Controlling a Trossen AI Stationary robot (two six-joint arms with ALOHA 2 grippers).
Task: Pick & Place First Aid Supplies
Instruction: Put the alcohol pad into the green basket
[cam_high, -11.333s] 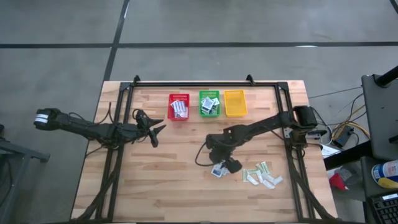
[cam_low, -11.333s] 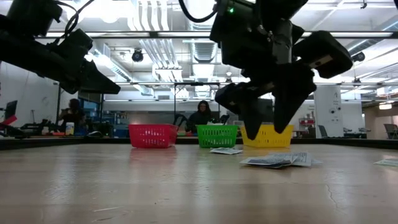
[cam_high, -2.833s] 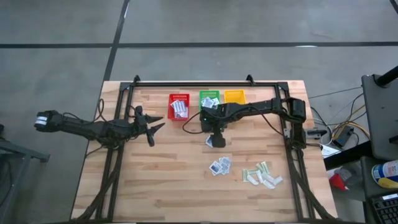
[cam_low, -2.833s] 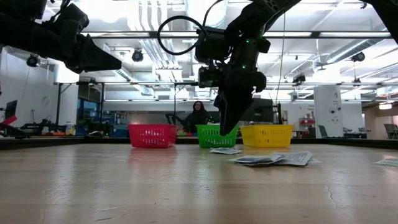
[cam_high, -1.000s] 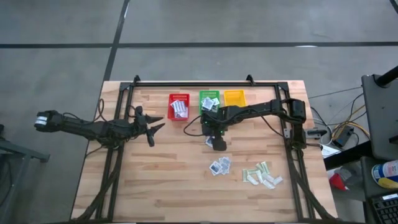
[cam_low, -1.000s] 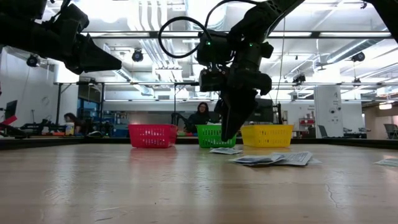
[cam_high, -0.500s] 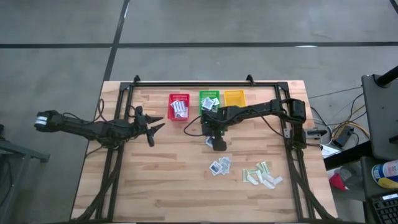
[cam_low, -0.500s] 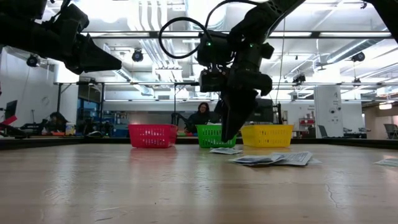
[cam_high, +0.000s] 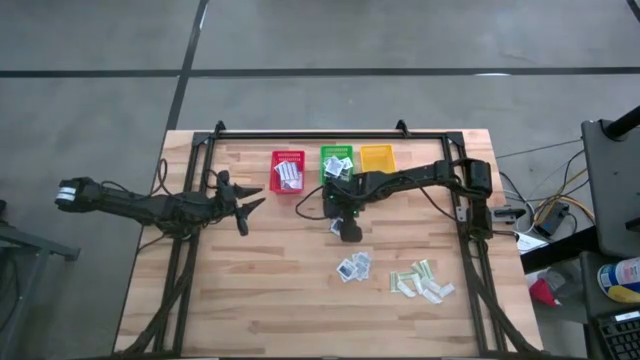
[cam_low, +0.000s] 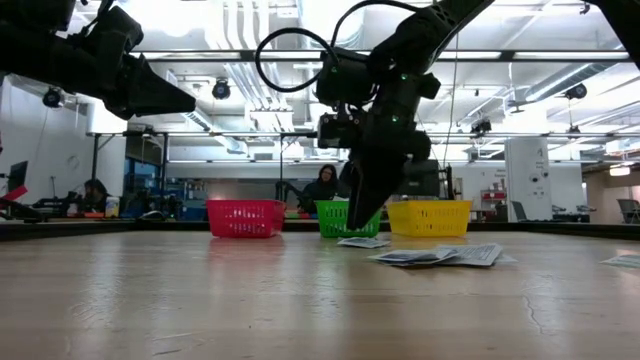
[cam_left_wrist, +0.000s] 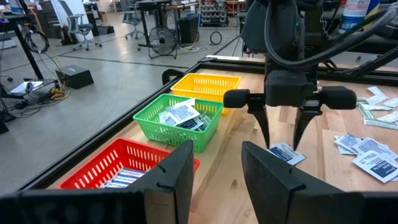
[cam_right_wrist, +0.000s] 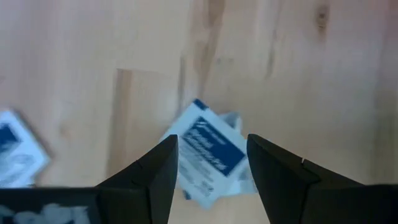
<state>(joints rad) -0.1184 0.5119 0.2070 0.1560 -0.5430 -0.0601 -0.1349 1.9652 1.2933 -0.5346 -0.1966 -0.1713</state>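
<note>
Packets everywhere on this wooden table (cam_high: 250, 290), and the right gripper (cam_left_wrist: 281, 132) hangs point-down over one of them, a small square white-and-blue packet (cam_right_wrist: 208, 152) lying flat on the planks, apart from the rest. Fingers are spread, nothing between them, and the packet sits right under the gap, which reads like a lineup for a straight-down pinch.

Out on the left side, the left gripper (cam_high: 245, 208) waits above bare wood, jaws apart too, holding nothing.

Along the far edge stand three mesh plastic baskets side by side: red basket (cam_high: 287, 171) with striped oblong packets inside, green basket (cam_high: 336, 166) with square white-blue ones, yellow basket (cam_high: 377, 165) looking empty from above. So the sorting seems to go by kind, and I'd guess this square one belongs with the green.

Nearer the front, a small cluster of square packets (cam_high: 352, 266) lies loose, and just to its right a fanned heap of pale green-beige strips (cam_high: 422, 281), thin and overlapping. All of it is flat, slick, papery stuff: fingertips will need to reach right down to the wood to catch an edge.
</note>
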